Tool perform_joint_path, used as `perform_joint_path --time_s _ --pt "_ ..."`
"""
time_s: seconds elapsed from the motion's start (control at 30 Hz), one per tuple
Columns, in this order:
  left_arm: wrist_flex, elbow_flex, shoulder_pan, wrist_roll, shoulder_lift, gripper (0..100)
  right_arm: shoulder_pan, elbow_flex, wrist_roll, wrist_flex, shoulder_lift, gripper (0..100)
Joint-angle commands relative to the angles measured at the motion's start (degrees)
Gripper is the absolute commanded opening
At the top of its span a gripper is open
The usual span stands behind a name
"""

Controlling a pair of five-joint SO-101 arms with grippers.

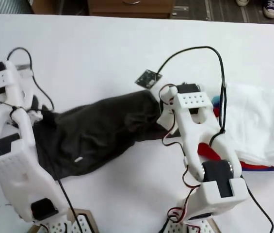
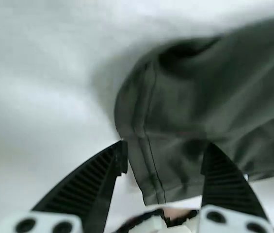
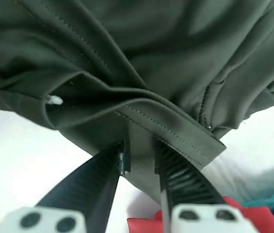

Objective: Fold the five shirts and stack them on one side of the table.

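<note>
— Where does the count stand?

— I see a stack (image 1: 263, 126) of folded shirts at the right edge of the frame: white on top, red and blue edges under it, a bit of teal by the arm. I take that as four done, though I can't count the layers for sure.

— And the fifth?

— The dark shirt (image 1: 98, 133) lies crumpled across the middle of the bench (image 1: 103, 48), unfolded. My right tool (image 3: 139, 162) is clamped on its stitched hem at the end nearest the stack. My left tool (image 2: 166, 150) has its jaws apart, straddling a seamed edge at the other end, nothing gripped.

— What's left?

— Spread it, fold it, put it on the white one.
</note>
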Motion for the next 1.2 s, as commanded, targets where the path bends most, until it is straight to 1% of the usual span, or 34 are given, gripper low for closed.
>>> perform_joint_path --time_s 0.0,0.1,0.23,0.33,0.47,0.6,0.77,0.9,1.0,1.17 --pt "1.0 4.9 -0.7 -0.6 -7.9 27 0.7 -0.3 -0.5 -0.6 -3.5 9.8" --pt "-1.6 8.7 -0.7 -0.5 -11.3 27 0.7 -0.3 -0.5 -0.6 -3.5 9.8" --pt "-8.1 15.2 -0.4 -0.9 -12.7 27 0.7 -0.3 -0.5 -0.6 -3.5 9.8" --pt "-14.6 20.9 -0.4 -1.2 -12.7 27 0.7 -0.3 -0.5 -0.6 -3.5 9.8" --pt "-23.8 26.9 -1.4 -4.9 -13.0 27 0.7 -0.3 -0.5 -0.6 -3.5 9.8" --pt "-28.7 29.2 -3.5 -8.5 -12.5 27 0.7 -0.2 -0.5 -0.6 -3.5 9.8" --pt "-30.7 31.8 -3.3 -9.8 -12.0 27 0.7 -0.2 -0.5 -0.6 -3.5 9.8" --pt "-30.2 29.7 -3.0 -9.7 -7.9 27 0.7 -0.2 -0.5 -0.5 -3.5 9.8" --pt "-26.7 24.7 -5.4 -9.8 -6.3 27 0.7 -0.2 -0.5 -0.4 -3.5 9.8" --pt "-22.1 18.8 -4.7 -13.5 -6.6 27 0.7 -0.2 -0.5 -0.4 -3.5 9.8"
